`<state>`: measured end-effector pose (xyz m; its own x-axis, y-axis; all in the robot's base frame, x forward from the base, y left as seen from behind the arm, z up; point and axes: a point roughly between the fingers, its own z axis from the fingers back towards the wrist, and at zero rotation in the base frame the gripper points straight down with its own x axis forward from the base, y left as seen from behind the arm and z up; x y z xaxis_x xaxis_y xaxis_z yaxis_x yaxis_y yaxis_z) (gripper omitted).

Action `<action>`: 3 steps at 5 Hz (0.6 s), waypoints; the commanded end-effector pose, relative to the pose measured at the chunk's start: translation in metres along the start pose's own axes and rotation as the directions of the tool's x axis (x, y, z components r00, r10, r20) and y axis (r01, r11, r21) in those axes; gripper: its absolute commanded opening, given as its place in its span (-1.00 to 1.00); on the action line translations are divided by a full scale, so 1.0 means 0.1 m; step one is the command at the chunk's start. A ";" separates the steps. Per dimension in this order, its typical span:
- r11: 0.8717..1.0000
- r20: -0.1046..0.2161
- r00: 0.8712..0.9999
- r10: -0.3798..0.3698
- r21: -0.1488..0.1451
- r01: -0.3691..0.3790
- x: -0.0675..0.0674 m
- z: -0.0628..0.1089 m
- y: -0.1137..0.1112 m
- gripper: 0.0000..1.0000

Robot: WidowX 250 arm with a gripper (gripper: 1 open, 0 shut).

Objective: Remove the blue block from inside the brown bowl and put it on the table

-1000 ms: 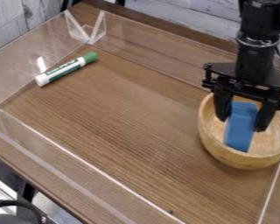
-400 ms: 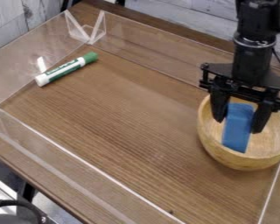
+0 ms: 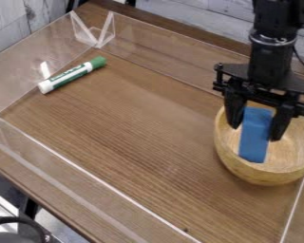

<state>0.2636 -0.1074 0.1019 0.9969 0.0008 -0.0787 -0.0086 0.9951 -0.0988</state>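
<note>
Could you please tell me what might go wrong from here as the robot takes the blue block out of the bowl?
The hand is down at the top of the blue block, which stands inside the brown bowl. If its hold is poor, the block could slip back in. The bowl's rim rises around the block, so too low a sideways move might knock it and drag the bowl across the table.

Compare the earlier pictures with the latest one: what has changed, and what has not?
The tool has shifted very slightly toward the left of the picture, and the blue block between its fingers has moved slightly with it. The brown bowl and the green-and-white tube stayed put.
</note>
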 end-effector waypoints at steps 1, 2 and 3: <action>1.000 0.061 0.998 -0.010 -0.018 0.011 0.01 0.21 0.02 -1.00; 1.000 0.055 0.998 -0.019 -0.015 0.020 -0.01 0.21 0.04 -1.00; 0.999 0.050 0.998 -0.029 -0.012 0.030 -0.02 0.22 0.06 -1.00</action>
<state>0.2590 -0.1008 0.1016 0.9945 -0.0276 -0.1006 0.0181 0.9954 -0.0942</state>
